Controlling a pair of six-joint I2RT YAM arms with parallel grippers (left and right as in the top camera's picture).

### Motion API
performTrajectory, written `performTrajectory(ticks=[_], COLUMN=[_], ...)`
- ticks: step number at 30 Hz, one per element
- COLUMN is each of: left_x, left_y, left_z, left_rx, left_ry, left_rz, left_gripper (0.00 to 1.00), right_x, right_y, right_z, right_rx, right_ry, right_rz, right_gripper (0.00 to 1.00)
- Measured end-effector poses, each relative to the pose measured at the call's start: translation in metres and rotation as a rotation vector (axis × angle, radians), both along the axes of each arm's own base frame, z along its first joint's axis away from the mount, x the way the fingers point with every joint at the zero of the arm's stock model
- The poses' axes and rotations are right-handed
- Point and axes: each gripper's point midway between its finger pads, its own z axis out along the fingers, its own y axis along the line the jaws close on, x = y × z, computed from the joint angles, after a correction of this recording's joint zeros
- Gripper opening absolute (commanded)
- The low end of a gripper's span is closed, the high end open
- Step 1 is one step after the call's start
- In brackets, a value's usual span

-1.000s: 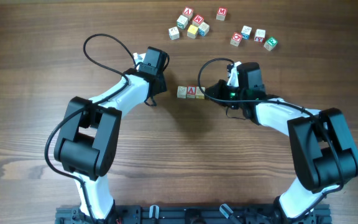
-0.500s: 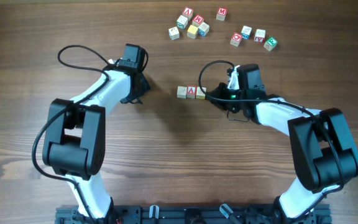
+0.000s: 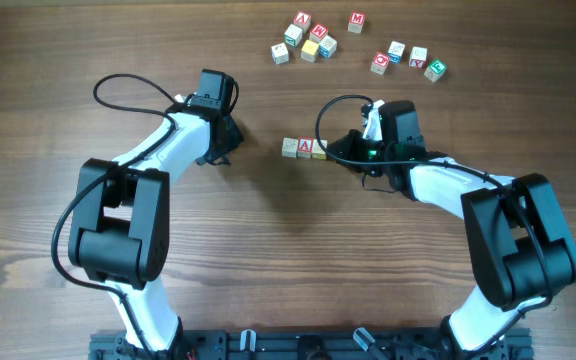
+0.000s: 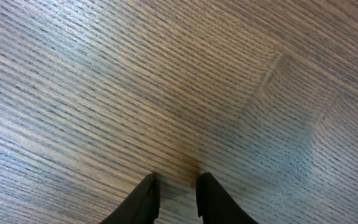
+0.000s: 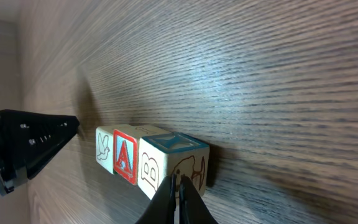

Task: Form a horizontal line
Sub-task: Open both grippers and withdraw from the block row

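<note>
Three wooden letter blocks stand touching in a left-to-right row (image 3: 304, 148) at the table's middle. In the right wrist view they are a bird block (image 5: 104, 149), a red A block (image 5: 124, 157) and a B block (image 5: 166, 163) with a blue top. My right gripper (image 5: 178, 186) is shut and empty, its tips against the right end of the B block; in the overhead view it (image 3: 335, 152) sits just right of the row. My left gripper (image 3: 220, 148) is to the left of the row, apart from it. It (image 4: 177, 190) is slightly open over bare wood, holding nothing.
Several loose letter blocks lie at the back of the table in two groups, one (image 3: 305, 38) behind the row and one (image 3: 408, 58) to the back right. A single red block (image 3: 356, 20) lies between them.
My left arm has swung left, away from the row of blocks. The row has slid slightly left with my right gripper against its right end.
</note>
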Motion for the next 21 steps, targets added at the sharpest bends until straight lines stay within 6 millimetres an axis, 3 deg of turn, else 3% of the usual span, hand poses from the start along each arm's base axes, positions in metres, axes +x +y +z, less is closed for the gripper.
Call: performTrajectory(ticks=[5, 8, 11, 12, 14, 18, 19, 21], left_x=[0.001, 0.002, 0.002, 0.003, 0.004, 0.005, 0.005, 0.005], left_y=[-0.002, -0.004, -0.002, -0.002, -0.002, 0.005, 0.006, 0.006], left_z=[0.000, 0.001, 0.001, 0.002, 0.003, 0.003, 0.003, 0.003], left_rx=[-0.011, -0.021, -0.009, -0.008, 0.002, 0.041, 0.043, 0.043], left_ry=[-0.004, -0.009, -0.007, -0.010, -0.017, -0.021, -0.021, -0.021], left_rz=[-0.003, -0.005, -0.005, -0.007, -0.012, -0.003, -0.003, -0.003], left_gripper=[0.38, 0.53, 0.82, 1.00, 1.00, 1.00, 1.00, 1.00], right_x=[0.001, -0.001, 0.001, 0.003, 0.009, 0.015, 0.014, 0.008], right_y=[0.001, 0.000, -0.006, -0.011, -0.022, -0.031, -0.033, -0.041], right_z=[0.001, -0.001, -0.001, 0.000, 0.013, 0.056, 0.059, 0.046], right_rx=[0.002, -0.002, -0.003, -0.004, 0.001, 0.010, 0.002, -0.056], right_ry=[-0.006, 0.004, 0.009, 0.011, -0.010, -0.096, -0.091, -0.032], right_rz=[0.002, 0.001, -0.015, -0.027, -0.057, -0.089, -0.097, -0.134], right_gripper=[0.05, 0.05, 0.05, 0.05, 0.05, 0.05, 0.05, 0.05])
